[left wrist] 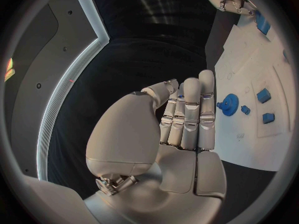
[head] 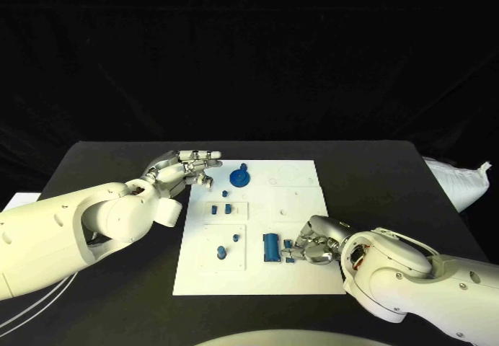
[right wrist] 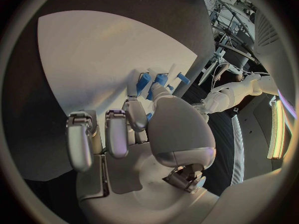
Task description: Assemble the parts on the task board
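Note:
The white task board (head: 280,198) lies in the middle of the table. On it are a blue gear (head: 240,176), several small blue parts (head: 215,210) and a long blue block (head: 271,246). My left hand (head: 192,169) hovers over the board's far left corner with its fingers straight and nothing in it. The same left hand (left wrist: 184,119) has the gear (left wrist: 229,104) just beyond its fingertips. My right hand (head: 310,244) hovers over the board's near right part, beside the long block. It holds nothing; a small blue part (right wrist: 146,80) lies on the board below its fingers.
A white bag (head: 458,180) lies at the table's right edge. White cables (head: 31,310) hang off the near left side. Bare black table (head: 125,155) surrounds the board on all sides.

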